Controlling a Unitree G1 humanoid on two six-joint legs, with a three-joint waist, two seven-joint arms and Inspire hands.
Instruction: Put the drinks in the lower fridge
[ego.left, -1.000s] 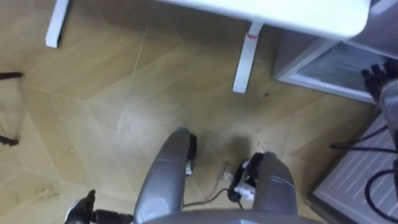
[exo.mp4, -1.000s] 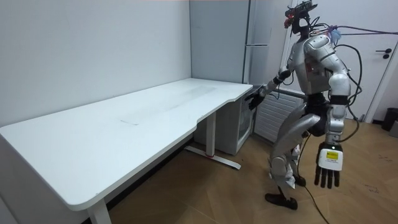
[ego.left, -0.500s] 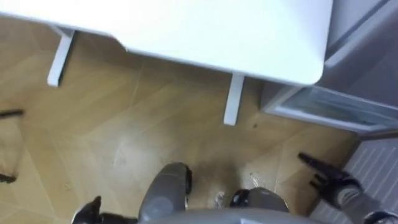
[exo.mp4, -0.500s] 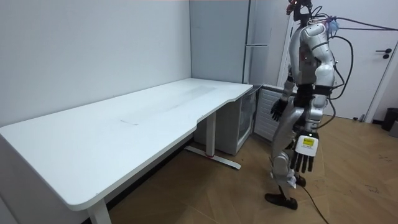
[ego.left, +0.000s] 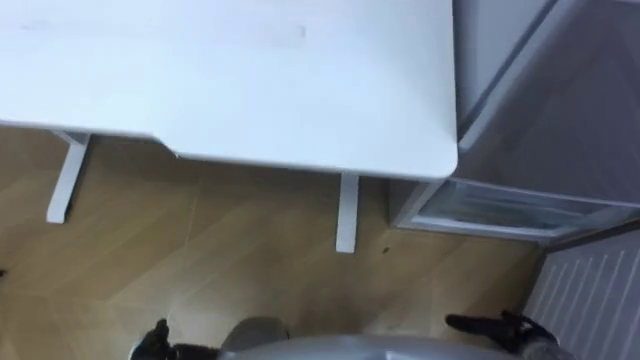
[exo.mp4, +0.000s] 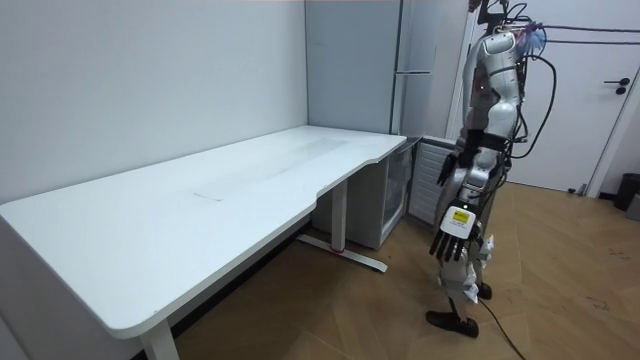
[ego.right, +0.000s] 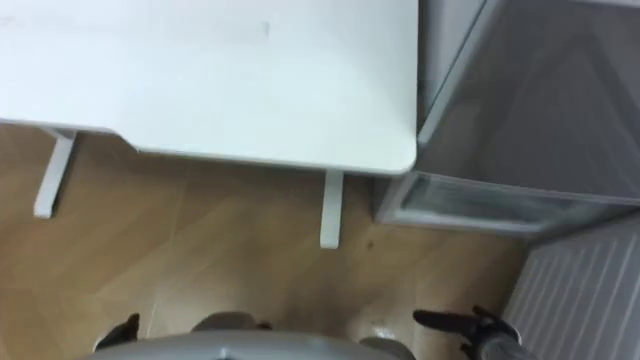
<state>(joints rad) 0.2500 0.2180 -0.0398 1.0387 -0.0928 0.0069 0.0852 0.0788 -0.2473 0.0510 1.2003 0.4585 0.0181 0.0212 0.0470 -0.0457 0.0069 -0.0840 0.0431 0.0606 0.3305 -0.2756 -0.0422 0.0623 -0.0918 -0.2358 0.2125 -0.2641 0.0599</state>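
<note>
While the robot stands upright on the wooden floor at the far end of the white desk, the lower fridge sits low on that floor just beside the desk's end, at the foot of a tall grey cabinet. From the head camera the fridge's glass front reads as a long pale band. It runs across the right part of the view, dips slightly toward the right, and faces the open floor before the robot. The band's right end stops just short of the picture's edge. What stands behind the glass cannot be made out, nor can I tell whether the door is fully closed. One desk leg stands just left of the fridge.

The right hand shows low on the right, over the floor and near a white ribbed panel. Its dark fingers are straight and spread apart, pointing toward the view's left, and they are empty. The left hand hangs at the robot's side in the room view, with its fingers straight, slightly apart, pointing down and empty. In the eye views it is cut off by the lower edge.
</note>
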